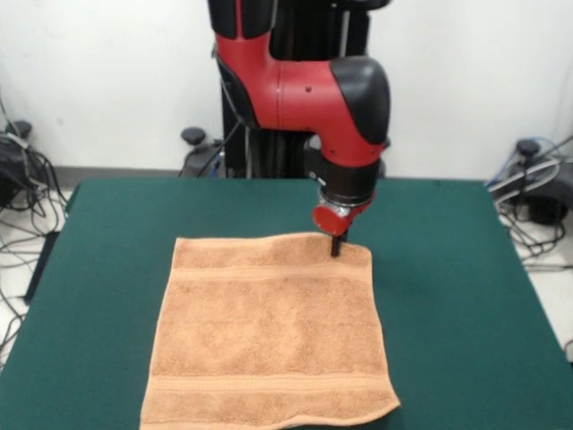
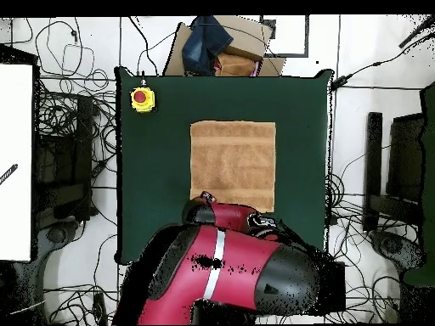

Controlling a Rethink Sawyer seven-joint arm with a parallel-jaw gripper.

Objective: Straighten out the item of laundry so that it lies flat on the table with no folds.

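Peach-orange terry towel (image 1: 269, 336) already looks pretty much flat, sitting around the middle of the green felt worktop (image 1: 448, 269), woven bands running straight across near two edges. From the overhead it reads as a clean rectangle, no obvious folds.

End effector (image 1: 337, 246) is down at the towel's corner, about 1 o'clock from the towel's centre in the front view, touching it or just above. It's closed, but I can't tell whether it's got any cloth pinched; the tips are too small and dark.

What I'd worry about: if it does have hold of that corner and lifts or drags without letting go, the corner flips over or the whole towel bunches. Terry snags easily too. There's a yellow-housed red button (image 2: 142, 99) near the worktop's corner, well apart from the towel.
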